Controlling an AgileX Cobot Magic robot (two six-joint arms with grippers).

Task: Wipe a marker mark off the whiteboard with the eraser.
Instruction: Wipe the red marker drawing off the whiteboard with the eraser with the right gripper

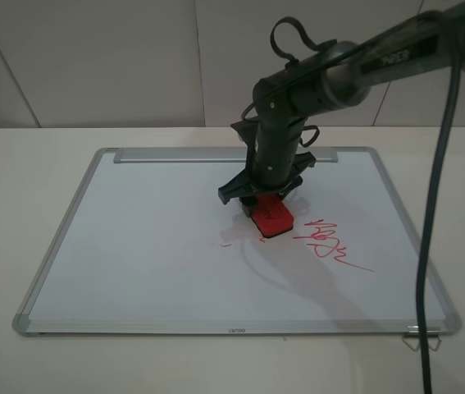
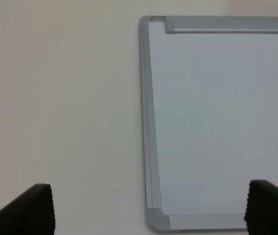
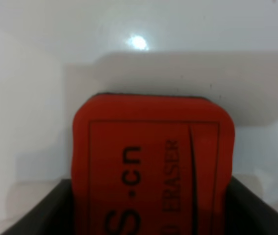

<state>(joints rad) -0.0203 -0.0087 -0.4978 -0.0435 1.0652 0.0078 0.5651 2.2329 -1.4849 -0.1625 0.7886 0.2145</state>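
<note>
Fingers of the left gripper stand wide apart and empty above the table, at a corner of the whiteboard, well away from the work. Toward the middle of the board, the marker mark shows only as a few faint red flecks just left of the eraser. The loopy scribble looks all but gone, so the step in hand is the wiping itself, near its end. The right gripper clamps the eraser by its sides and holds it low on the board; whether the felt touches the surface I cannot tell. Just right of it lies the spiky scribble with its long tail, which is not the target. The next move calls for a short pass leftward over the flecks with the felt kept flat, steering clear of the spiky one.
</note>
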